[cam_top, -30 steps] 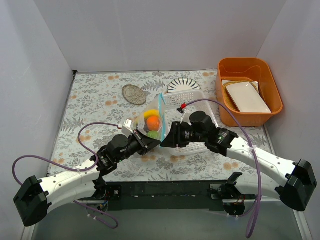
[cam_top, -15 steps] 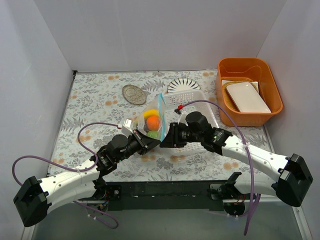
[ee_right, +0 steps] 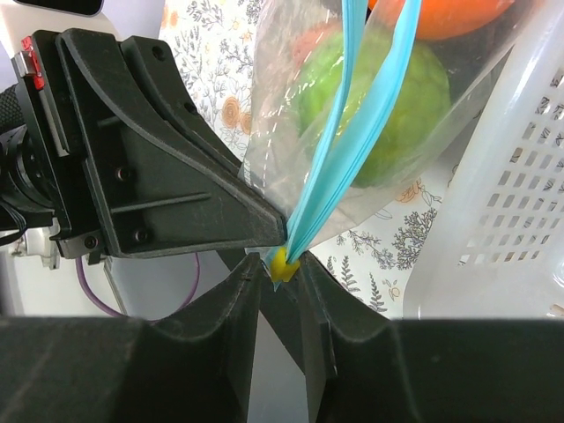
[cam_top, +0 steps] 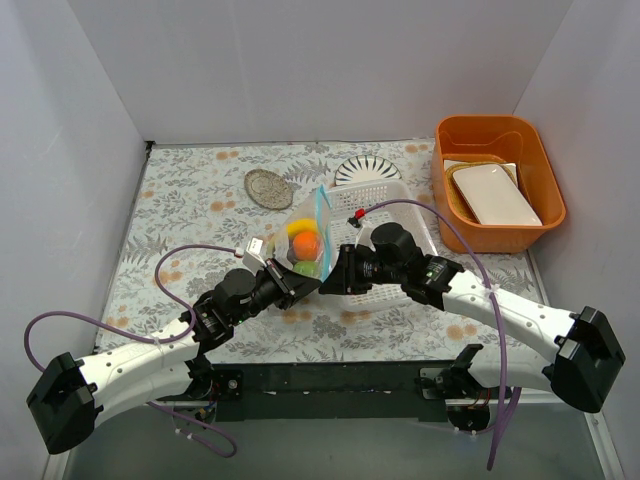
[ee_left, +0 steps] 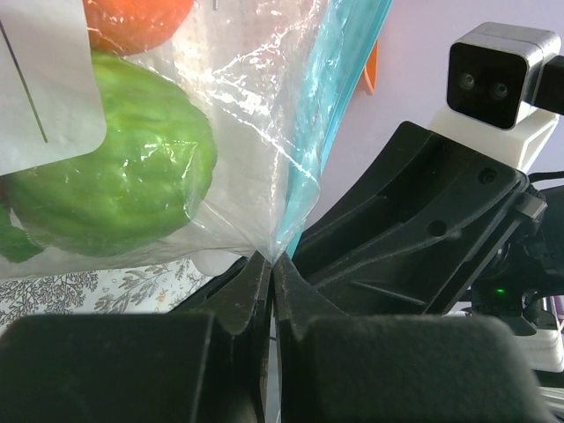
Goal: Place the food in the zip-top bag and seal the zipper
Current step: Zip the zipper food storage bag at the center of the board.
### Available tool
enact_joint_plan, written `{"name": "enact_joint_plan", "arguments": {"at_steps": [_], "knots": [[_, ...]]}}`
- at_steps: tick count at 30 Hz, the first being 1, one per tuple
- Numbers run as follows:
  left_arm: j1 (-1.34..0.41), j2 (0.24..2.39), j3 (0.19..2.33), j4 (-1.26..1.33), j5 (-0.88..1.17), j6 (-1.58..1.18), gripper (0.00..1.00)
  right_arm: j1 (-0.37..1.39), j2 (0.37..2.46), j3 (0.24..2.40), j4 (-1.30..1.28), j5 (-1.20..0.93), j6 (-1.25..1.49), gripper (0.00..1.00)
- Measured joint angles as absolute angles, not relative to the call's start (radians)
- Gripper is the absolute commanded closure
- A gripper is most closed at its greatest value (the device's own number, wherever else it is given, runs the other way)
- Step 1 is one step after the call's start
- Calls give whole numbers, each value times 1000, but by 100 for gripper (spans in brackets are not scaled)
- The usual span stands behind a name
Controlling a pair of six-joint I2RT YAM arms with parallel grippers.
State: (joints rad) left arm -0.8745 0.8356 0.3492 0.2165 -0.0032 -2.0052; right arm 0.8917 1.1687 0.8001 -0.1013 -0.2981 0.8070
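A floral-patterned bench sits inside plain grey walls, where two robot arms meet just beside a white basket. The left gripper has its fingers pressed together on the lower corner of the zip-top bag. The right gripper is partly open around the near end of the zipper at a small yellow tab. With the food inside, a green ball and an orange, sealing seems to be the step in hand, and the next move likely calls for pinching the tab and sliding it along the strip while the corner is held steady. The bag stands against the basket's left-arm side, and on the basket's right-arm side an orange tub holds a white dish.
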Motion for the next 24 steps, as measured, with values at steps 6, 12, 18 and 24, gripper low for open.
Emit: {"name": "enact_joint_plan", "arguments": {"at_steps": [6, 12, 18, 24], "knots": [[-875, 836, 349, 217, -3, -2006, 100, 892, 1164, 800, -101, -298, 804, 68], [-875, 835, 349, 221, -3, -2006, 100, 891, 1151, 800, -99, -292, 793, 75], [-875, 835, 349, 222, -3, -2006, 100, 891, 1152, 800, -101, -293, 785, 61], [-875, 836, 349, 220, -3, -2006, 100, 891, 1153, 800, -80, -299, 784, 47]]}}
